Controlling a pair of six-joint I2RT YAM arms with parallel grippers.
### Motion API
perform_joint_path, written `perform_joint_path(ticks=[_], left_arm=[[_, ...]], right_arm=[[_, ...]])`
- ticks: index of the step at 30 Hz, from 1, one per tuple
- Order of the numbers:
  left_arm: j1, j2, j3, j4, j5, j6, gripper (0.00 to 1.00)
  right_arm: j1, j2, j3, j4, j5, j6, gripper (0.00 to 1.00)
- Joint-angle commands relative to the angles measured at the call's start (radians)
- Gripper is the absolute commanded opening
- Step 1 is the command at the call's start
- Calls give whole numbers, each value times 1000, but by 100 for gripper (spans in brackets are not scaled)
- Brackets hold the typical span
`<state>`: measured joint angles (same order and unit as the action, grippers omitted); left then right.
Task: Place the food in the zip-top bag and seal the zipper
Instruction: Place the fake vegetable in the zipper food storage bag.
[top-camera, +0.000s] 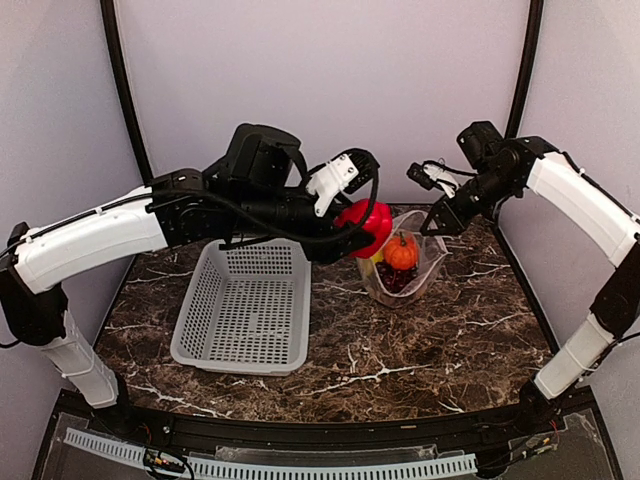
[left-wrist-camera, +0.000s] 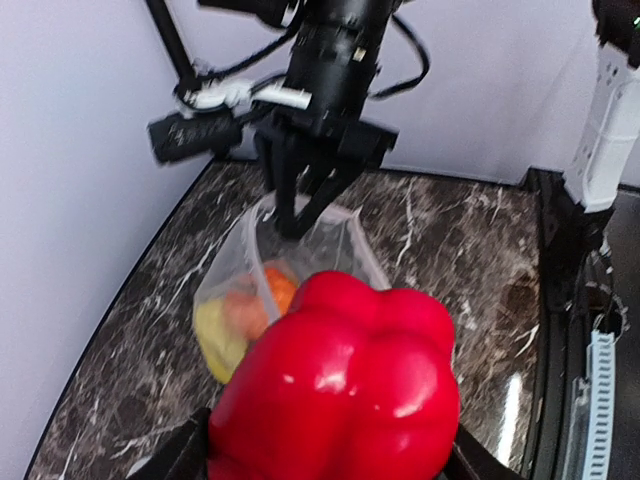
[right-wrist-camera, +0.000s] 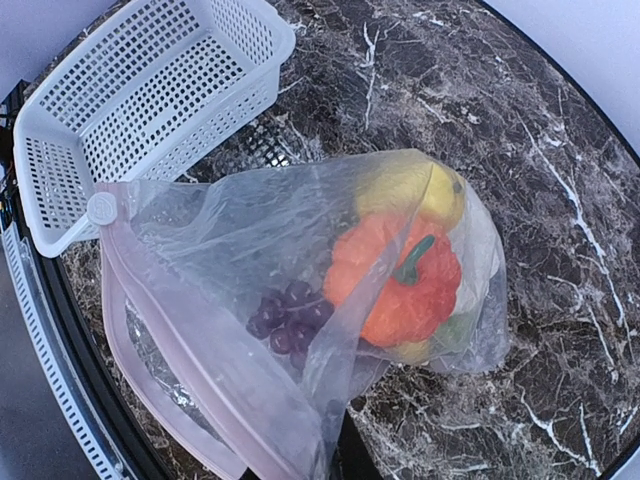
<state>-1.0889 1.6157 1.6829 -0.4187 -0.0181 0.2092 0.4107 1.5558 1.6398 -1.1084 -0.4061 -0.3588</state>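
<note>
White perforated plastic basket (top-camera: 245, 310) sits on the dark marble tabletop (top-camera: 420, 350), near the bag on its left. One clear crinkly zip-top bag (right-wrist-camera: 220, 230) stands open with a pinkish zipper strip (right-wrist-camera: 190, 340) along its mouth. Right gripper (left-wrist-camera: 297, 222) fingers pinch its rim. Inside: one small orange pumpkin, one dark purple grape bunch (right-wrist-camera: 288, 312), one yellow piece (right-wrist-camera: 410, 185). One glossy red pepper (left-wrist-camera: 340, 390) is clamped in the left gripper (top-camera: 362, 235), in the air just beside the bag's mouth.
</note>
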Motion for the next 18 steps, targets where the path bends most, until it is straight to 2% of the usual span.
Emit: perform_joint_path(ticks=[1, 5, 12, 18], left_arm=[[-38, 32, -44, 348, 179, -83, 38], [-41, 105, -61, 482, 227, -101, 37], [-67, 208, -58, 618, 182, -95, 36], [-86, 242, -57, 609, 90, -75, 35]], right_arm=[[4, -56, -56, 7, 8, -4, 9], [5, -66, -99, 30, 2, 1, 0], [5, -60, -82, 28, -12, 13, 0], [5, -39, -10, 8, -41, 24, 0]])
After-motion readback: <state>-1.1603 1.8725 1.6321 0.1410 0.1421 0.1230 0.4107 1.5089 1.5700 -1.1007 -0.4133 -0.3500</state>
